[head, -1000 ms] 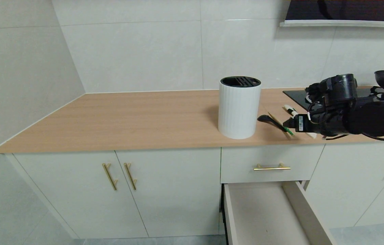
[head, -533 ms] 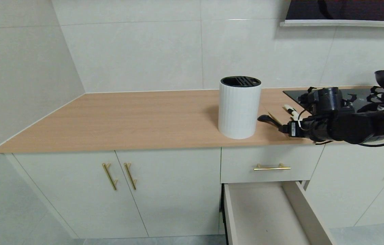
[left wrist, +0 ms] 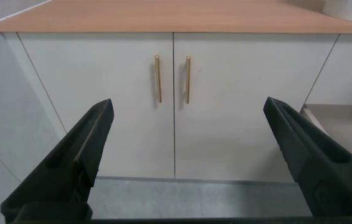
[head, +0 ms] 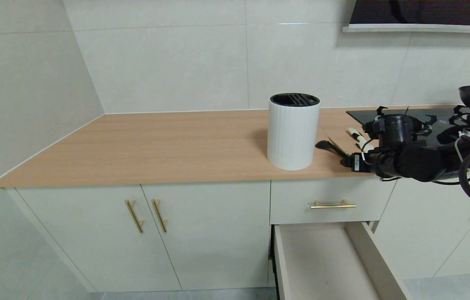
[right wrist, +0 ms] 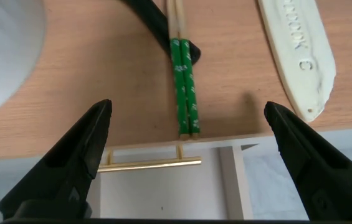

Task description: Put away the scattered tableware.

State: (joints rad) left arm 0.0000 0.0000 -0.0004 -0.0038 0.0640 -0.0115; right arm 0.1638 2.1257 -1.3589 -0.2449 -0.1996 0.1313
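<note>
The chopsticks [right wrist: 185,81] lie at the table's [head: 155,146] front edge, beside a black spoon [right wrist: 147,18]. The right gripper [right wrist: 187,118] hovers over them, jaws wide and empty. The pick-up seems in hand, calling for lowering and closing. The head view adds the holder [head: 293,131] and open drawer [head: 322,258]. The left gripper's [left wrist: 188,109] jaws gape empty too.

Matt wood-grain countertop [head: 155,141], ribbed matt holder [head: 292,133], wooden chopsticks [right wrist: 184,74] with glossy ends.

Two chopsticks [right wrist: 185,87] — one black spoon [head: 324,145], one holder [head: 292,131].
</note>
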